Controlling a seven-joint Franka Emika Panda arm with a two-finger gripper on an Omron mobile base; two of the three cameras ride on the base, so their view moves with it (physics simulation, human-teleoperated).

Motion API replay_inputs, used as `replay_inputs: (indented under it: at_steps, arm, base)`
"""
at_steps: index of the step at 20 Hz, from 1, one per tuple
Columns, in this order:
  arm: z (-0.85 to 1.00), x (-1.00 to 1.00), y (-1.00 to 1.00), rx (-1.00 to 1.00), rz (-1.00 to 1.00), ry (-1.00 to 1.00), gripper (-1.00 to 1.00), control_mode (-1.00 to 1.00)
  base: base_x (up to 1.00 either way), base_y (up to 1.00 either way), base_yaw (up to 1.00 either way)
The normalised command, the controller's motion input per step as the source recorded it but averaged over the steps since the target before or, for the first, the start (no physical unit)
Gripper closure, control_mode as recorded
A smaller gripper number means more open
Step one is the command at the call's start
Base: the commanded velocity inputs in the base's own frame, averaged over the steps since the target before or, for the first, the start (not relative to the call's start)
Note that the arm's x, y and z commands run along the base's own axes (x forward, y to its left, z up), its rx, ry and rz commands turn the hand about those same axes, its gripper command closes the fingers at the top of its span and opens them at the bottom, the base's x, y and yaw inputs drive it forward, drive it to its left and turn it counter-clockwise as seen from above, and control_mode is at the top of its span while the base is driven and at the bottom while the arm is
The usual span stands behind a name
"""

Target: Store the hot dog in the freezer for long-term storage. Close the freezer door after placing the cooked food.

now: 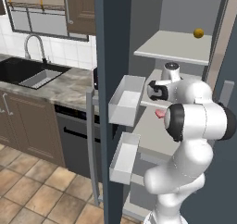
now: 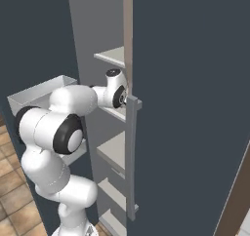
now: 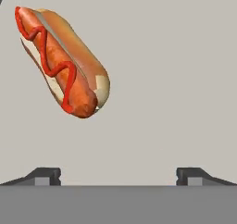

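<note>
The hot dog (image 3: 62, 63), a red-orange sausage with a red zigzag in a tan bun, lies free on a pale grey freezer shelf (image 3: 185, 79), above and left of centre in the hand view. My gripper (image 3: 118, 174) stands wide open short of it, both dark fingertips (image 3: 46, 174) apart from it with nothing between them. The arm reaches into the open freezer (image 1: 185, 15) at mid height. The freezer door (image 1: 111, 56) stands swung open to the left, its white bins (image 1: 127, 98) facing the arm.
A flat pink meat piece (image 1: 160, 113) lies on the shelf beside the arm. A small yellow-orange fruit (image 1: 198, 33) rests on the shelf above. Another slate-blue panel (image 2: 195, 108) with a grey bar handle (image 2: 131, 157) stands close on the right. A counter with a sink (image 1: 32, 75) is to the left.
</note>
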Motion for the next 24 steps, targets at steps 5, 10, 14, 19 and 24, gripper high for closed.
replay_inputs:
  at_steps: [5, 10, 14, 19, 24]
  arm:
    - [0.08, -0.51, 0.11, 0.00, 0.00, 0.00, -1.00, -1.00]
    - [0.12, -0.51, 0.28, 0.00, 0.01, 0.00, -1.00, -1.00]
    - [0.13, -0.49, 0.24, 0.00, 0.01, 0.00, -1.00, -1.00]
    - [0.15, -0.58, 0.11, 0.00, 0.03, 0.00, -1.00, -1.00]
    - [0.26, -0.67, 0.05, 0.00, 0.04, 0.00, -1.00, -1.00]
  base:
    - [0.00, 0.00, 0.00]
    - [0.00, 0.00, 0.00]
    - [0.00, 0.00, 0.00]
    - [0.00, 0.00, 0.00]
    - [0.00, 0.00, 0.00]
